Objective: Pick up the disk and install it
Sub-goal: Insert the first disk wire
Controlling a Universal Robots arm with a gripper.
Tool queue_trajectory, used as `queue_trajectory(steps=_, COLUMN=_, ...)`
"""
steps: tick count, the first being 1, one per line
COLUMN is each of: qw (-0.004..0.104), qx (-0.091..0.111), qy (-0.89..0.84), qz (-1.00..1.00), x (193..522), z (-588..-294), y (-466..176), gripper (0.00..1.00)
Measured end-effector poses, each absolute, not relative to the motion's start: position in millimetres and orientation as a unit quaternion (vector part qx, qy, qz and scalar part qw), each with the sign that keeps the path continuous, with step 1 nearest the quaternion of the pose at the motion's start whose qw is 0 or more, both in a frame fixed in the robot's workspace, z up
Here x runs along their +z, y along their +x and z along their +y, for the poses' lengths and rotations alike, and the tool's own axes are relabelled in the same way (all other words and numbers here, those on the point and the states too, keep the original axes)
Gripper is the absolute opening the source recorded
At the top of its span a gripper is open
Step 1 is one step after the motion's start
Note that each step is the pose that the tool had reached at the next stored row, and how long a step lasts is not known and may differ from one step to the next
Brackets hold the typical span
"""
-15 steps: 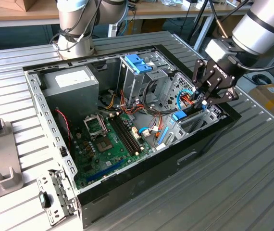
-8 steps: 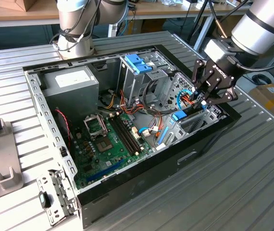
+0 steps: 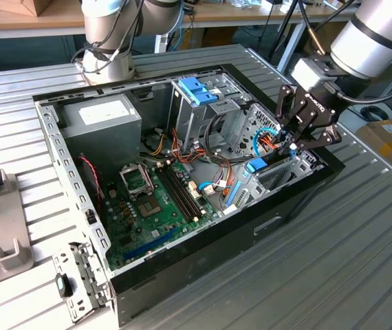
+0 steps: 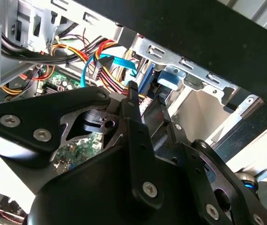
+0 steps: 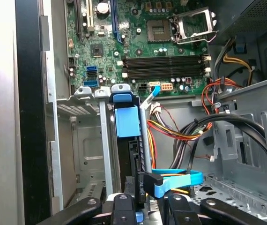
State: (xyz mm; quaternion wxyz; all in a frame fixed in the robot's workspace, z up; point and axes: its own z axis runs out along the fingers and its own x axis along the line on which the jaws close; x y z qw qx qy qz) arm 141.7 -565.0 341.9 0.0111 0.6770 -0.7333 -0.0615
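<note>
**Inspector A:** While the gripper [image 3: 305,130] hangs low over the drive bay [image 3: 278,172] at the exterior view's right end of the open computer case [image 3: 79,199], I judge the insertion step to be in hand, not the pick-up.

**Inspector B:** Agreed. And the disk?

**Inspector A:** In the first wrist view the disk [image 5: 127,123] stands on edge in the bay slot, its light-blue carrier uppermost, the dark body running toward the fingers [image 5: 122,212]. They sit close together either side of its near edge; they are part open, not yet closed on it.

**Inspector B:** Is it fully seated?

**Inspector A:** Cannot tell. A blue data cable [image 5: 173,180] lies just beside the slot.

**Inspector B:** Then, in my judgement, finishing calls for a straight push along the slot, clear of that cable.
</note>
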Motion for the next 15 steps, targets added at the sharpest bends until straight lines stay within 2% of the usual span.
queue_trajectory(steps=2, qw=0.005, qx=-0.056, qy=0.677, qz=-0.733, x=341.9, z=-564.9, y=141.6, gripper=0.33)
queue_trajectory(steps=3, qw=-0.005, qx=-0.047, qy=0.678, qz=-0.733, x=341.7, z=-565.0, y=141.5, gripper=0.33)
queue_trajectory(steps=4, qw=-0.008, qx=-0.044, qy=0.678, qz=-0.733, x=341.6, z=-565.0, y=141.5, gripper=0.33)
queue_trajectory(steps=15, qw=-0.011, qx=-0.042, qy=0.678, qz=-0.733, x=341.6, z=-565.8, y=129.4, gripper=0.33)
